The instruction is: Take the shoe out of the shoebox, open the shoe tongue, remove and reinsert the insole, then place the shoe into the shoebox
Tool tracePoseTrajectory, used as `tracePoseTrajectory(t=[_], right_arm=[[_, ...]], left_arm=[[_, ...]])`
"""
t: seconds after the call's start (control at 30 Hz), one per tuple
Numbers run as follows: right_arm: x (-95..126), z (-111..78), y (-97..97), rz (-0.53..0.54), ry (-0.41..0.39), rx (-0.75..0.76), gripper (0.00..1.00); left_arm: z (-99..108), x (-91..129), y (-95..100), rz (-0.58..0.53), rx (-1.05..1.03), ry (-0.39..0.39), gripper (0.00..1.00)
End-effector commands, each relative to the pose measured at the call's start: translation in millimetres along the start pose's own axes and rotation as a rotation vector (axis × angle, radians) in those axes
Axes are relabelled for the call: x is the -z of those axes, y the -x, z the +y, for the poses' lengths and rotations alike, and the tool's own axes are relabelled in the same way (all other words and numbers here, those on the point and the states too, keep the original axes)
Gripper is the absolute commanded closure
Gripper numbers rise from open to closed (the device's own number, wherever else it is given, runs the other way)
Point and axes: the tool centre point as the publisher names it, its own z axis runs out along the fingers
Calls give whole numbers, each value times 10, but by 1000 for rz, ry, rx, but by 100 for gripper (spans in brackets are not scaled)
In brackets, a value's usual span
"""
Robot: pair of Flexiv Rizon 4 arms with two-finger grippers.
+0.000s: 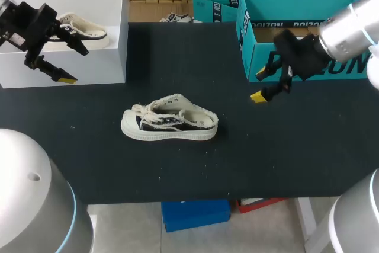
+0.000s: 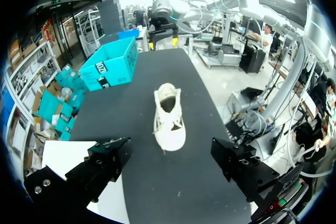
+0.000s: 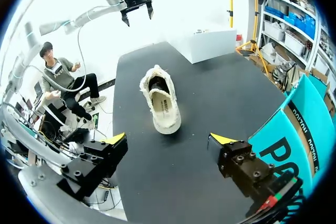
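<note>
A cream and black canvas shoe [image 1: 170, 125] lies on its sole in the middle of the black table, toe toward my left arm, laces loose. It also shows ahead of both grippers as the shoe [image 2: 169, 116] and the shoe [image 3: 160, 103]. My left gripper [image 1: 71, 62] hangs open over the front wall of a white box [image 1: 65, 66], well left of the shoe. My right gripper [image 1: 260, 85] is open and empty in front of a teal shoebox [image 1: 296, 28], to the shoe's right. Nothing sits between the left gripper [image 2: 170, 163] fingers or the right gripper [image 3: 169, 140] fingers.
The white box at the back left holds a second pale shoe [image 1: 83, 32]. The teal shoebox [image 3: 294, 145] stands open at the back right, beside my right gripper. The front wall of the white box [image 2: 63, 156] lies under my left gripper. Bare table surrounds the shoe.
</note>
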Motion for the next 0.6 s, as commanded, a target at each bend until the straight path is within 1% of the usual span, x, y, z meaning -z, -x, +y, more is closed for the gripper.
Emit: tracePoseTrajectory(t=[0.03, 0.13, 0.2, 0.23, 0.33, 0.47, 0.6], right_arm=[[-3, -43, -34, -7, 139, 0, 0], [-3, -43, -34, -7, 139, 0, 0], [-37, -64, -45, -17, 105, 12, 0], [-69, -63, -57, -35, 64, 28, 0], [-153, -67, -69, -66, 25, 52, 0], [-296, -97, -86, -95, 20, 70, 0], [-494, -159, -83, -124, 26, 102, 0]], left_arm=[[7, -11, -1, -3, -2, 1, 0], [7, -11, -1, -3, -2, 1, 0], [7, -11, -1, -3, -2, 1, 0], [7, -11, -1, -3, -2, 1, 0], [7, -11, -1, -3, -2, 1, 0], [7, -11, -1, -3, -2, 1, 0], [7, -11, -1, -3, -2, 1, 0]])
